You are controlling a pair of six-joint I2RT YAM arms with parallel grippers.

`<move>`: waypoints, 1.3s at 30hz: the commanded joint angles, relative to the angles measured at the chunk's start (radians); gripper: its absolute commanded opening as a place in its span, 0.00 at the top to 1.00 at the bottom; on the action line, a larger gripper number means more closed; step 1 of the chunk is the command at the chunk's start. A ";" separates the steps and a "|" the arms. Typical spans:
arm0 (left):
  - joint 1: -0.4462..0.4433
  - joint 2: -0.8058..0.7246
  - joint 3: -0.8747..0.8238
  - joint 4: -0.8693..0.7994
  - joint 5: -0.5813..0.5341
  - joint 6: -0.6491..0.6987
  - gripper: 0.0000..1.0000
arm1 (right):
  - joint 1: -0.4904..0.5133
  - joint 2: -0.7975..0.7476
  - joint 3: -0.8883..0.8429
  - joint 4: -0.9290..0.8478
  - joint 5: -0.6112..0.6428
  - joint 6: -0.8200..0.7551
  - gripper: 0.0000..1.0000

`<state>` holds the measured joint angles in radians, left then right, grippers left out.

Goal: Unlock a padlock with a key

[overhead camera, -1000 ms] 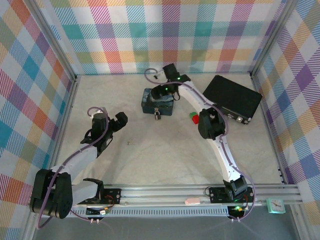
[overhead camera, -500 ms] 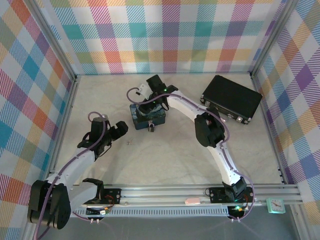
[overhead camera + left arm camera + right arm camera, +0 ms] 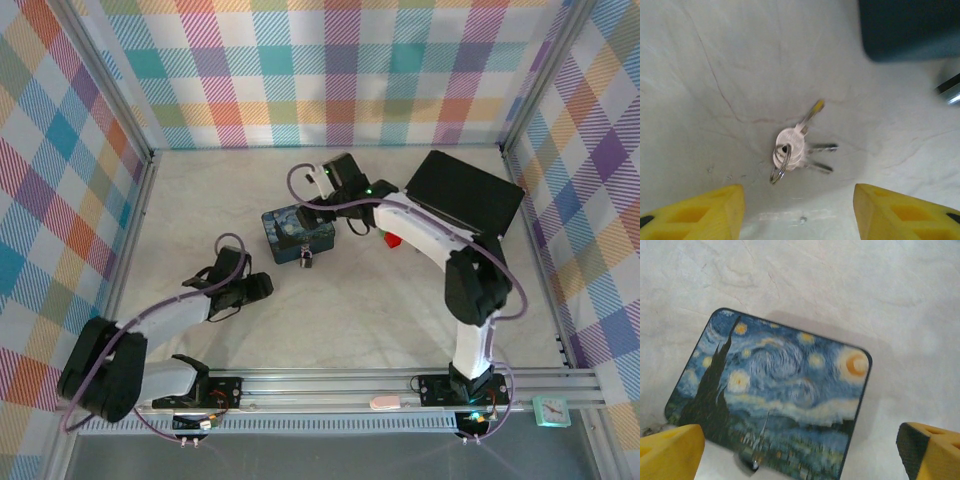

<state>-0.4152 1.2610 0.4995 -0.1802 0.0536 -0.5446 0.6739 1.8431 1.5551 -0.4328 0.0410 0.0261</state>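
Pale marbled surface [image 3: 400, 300], from above, carries:
- one painted tin [image 3: 292, 230]
- one padlock [image 3: 307, 262], tiny and dark, right against the tin's near side
- one black case [image 3: 463, 192] at the far right
- one red-and-green block [image 3: 388, 238] between tin and case

My left pincer [image 3: 260, 290] sits low over the surface, near-left of the tin. My right pincer [image 3: 318, 207] hangs over the tin's far edge.

Left wrist: one ring [image 3: 780, 167] bearing three keys [image 3: 796, 150], flat on the surface. My left pincer [image 3: 800, 212] is about half open, closing, and holds nothing, with one yellow fingertip [image 3: 705, 210] on each side of the keys and short of them. One dark tin corner is at upper right.

Right wrist: one tin lid, painted with a swirling night sky. My right pincer [image 3: 800, 455] is spread wide and empty, with two yellow fingertips [image 3: 670, 452] low in the corners. They do not touch the tin.
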 commanded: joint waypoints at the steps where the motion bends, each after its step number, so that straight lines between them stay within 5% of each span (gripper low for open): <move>1: -0.039 0.071 0.060 0.039 -0.027 0.031 0.48 | 0.003 -0.090 -0.140 0.036 0.038 0.154 0.01; 9: -0.178 0.197 0.119 0.054 -0.032 0.018 0.70 | 0.003 -0.242 -0.370 0.033 0.057 0.285 0.01; 15: -0.266 0.266 0.176 0.044 -0.041 -0.017 0.99 | 0.003 -0.267 -0.425 -0.008 0.052 0.336 0.01; 22: -0.297 0.254 0.219 -0.016 -0.059 -0.040 1.00 | 0.003 -0.309 -0.484 -0.005 0.052 0.361 0.01; 24: -0.296 0.229 0.234 -0.048 -0.083 -0.041 0.90 | 0.004 -0.316 -0.496 0.006 0.033 0.373 0.01; 27: -0.294 0.164 0.258 -0.090 -0.140 -0.044 0.40 | 0.015 -0.310 -0.509 0.053 -0.058 0.391 0.01; 29: -0.281 0.118 0.268 -0.131 -0.163 -0.045 0.21 | 0.047 -0.286 -0.501 0.072 -0.091 0.407 0.01; 32: -0.232 0.055 0.268 -0.142 -0.165 -0.058 0.13 | 0.118 -0.222 -0.458 0.064 -0.077 0.441 0.02; 39: 0.001 -0.015 0.200 -0.107 -0.094 -0.074 0.12 | 0.265 -0.024 -0.297 0.039 -0.046 0.497 0.15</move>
<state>-0.4889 1.2594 0.7341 -0.2642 -0.0681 -0.5976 0.9035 1.7611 1.1896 -0.3851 -0.0048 0.4816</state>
